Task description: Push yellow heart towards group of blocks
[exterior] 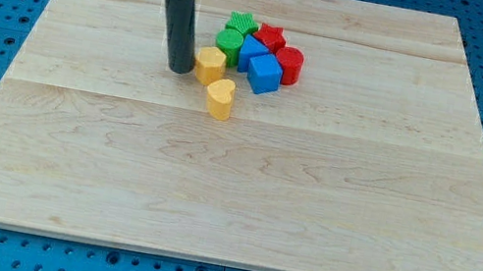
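A pale wooden surface (241,195) with visible grain and plank seams lies on a blue pegboard base. Near the middle of its far edge sits a tight cluster of small painted blocks: a green star-like block (239,24), a green block (230,42) whose shape is hard to make out, a red star-like block (271,36), a red cylinder (289,64), and two blue blocks, one partly hidden (252,51) and one a cube (264,74). A yellow-orange block (210,64), perhaps hexagonal, touches the cluster on the side toward the left edge. The yellow heart (219,98) stands just nearer the front edge than that block, close to it, perhaps touching. My tip (179,70), the end of a smooth dark rod, rests just beside the yellow-orange block on its left-edge side, and near the heart. There is no claw, so no open or closed state applies. The heart looks light, rigid and glossy, likely painted wood or plastic, so it should slide easily and may spin if pushed off-centre. It cannot be gripped; the best contact is probably its front-facing side, pushing toward the far edge.
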`<state>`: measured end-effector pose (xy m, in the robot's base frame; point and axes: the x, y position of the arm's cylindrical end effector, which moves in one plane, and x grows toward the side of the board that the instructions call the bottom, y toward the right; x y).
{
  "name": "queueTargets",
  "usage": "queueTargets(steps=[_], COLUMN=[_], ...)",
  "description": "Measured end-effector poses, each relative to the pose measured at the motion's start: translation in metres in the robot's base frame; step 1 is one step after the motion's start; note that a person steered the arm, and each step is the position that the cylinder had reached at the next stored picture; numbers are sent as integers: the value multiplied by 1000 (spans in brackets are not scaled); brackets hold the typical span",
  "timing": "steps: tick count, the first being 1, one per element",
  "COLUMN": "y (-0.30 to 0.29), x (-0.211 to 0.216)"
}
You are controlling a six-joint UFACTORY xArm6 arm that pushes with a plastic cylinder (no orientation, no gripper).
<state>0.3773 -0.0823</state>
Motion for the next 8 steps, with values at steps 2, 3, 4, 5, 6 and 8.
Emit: queueTargets(steps=[2, 3, 4, 5, 6, 8], y=[24, 8, -26, -11, 15, 16], x=[0, 8, 39, 77, 95, 79])
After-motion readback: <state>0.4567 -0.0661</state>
